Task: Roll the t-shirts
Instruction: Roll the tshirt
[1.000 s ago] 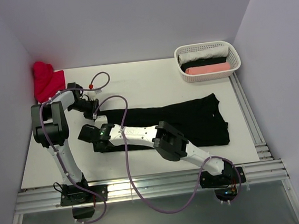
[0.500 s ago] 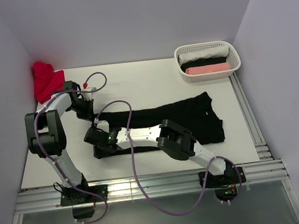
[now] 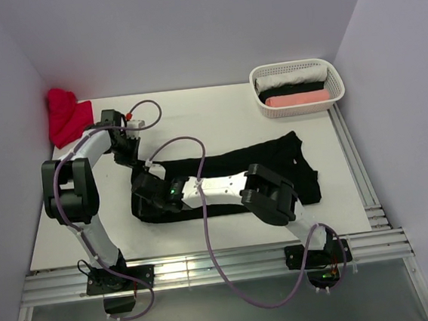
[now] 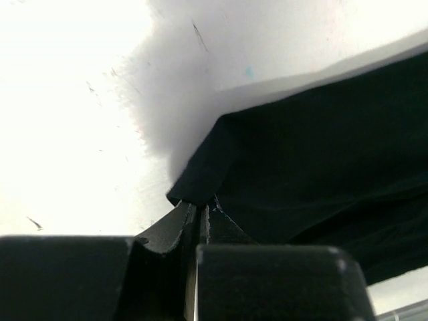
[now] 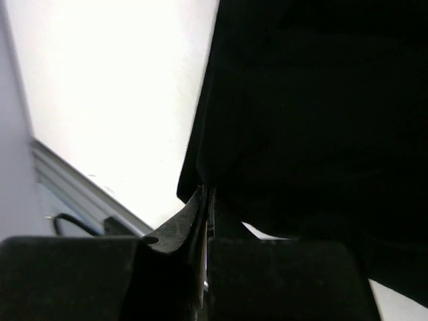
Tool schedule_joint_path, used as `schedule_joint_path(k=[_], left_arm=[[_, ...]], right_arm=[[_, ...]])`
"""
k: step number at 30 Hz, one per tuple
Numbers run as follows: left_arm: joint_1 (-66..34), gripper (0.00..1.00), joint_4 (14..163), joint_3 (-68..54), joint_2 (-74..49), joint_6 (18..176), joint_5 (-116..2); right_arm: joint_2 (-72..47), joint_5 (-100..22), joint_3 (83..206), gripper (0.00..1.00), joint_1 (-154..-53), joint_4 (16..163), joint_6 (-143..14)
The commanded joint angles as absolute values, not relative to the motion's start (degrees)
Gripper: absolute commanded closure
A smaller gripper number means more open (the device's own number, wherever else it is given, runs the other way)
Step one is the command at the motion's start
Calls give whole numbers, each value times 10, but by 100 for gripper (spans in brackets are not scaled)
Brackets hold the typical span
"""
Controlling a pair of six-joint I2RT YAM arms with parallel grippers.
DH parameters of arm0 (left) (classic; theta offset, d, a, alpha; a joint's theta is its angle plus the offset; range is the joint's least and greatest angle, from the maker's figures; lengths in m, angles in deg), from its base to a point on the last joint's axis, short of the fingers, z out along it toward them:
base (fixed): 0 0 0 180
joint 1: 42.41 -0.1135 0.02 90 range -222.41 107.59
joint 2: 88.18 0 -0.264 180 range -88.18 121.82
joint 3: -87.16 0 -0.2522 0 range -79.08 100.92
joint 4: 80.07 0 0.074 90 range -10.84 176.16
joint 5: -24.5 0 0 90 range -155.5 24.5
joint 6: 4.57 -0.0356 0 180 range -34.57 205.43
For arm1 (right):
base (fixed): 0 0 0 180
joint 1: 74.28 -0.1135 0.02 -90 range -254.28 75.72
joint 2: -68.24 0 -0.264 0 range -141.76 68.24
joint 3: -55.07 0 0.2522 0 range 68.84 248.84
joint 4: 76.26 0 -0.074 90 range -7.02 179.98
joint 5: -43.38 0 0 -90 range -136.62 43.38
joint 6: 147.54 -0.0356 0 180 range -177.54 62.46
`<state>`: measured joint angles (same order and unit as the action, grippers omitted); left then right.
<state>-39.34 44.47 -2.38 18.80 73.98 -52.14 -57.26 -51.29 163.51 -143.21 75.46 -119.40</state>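
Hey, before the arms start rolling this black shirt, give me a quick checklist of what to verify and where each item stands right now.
1. Left gripper pinching the black t-shirt at its far left corner: ok, jaws closed on the cloth.
2. Right gripper pinching the near left edge: ok, jaws closed on the cloth.
3. Both grips on the same end of the shirt: ok, both at its left end.
4. Shirt lying flat along its length: cannot tell, the right arm covers its middle.
5. Basket out of the way: ok, apart from the shirt at the far right.
6. Red t-shirt separate from the black one: ok, in the far left corner.
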Motion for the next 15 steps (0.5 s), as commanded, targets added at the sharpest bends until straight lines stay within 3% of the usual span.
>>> schedule_joint_path(k=[1,13,15], left_arm=[[-387,94,451,3,180,753,-545],[-351,88,444,25,189,767,-572],[-351,80,445,27,190,766,-568]], right_arm=[[-521,-518,1610,100,-1420,807,-1219],[-468,-543,1505,100,-1407,866,-1257],[-466,-540,1494,100,-1409,873,-1257]])
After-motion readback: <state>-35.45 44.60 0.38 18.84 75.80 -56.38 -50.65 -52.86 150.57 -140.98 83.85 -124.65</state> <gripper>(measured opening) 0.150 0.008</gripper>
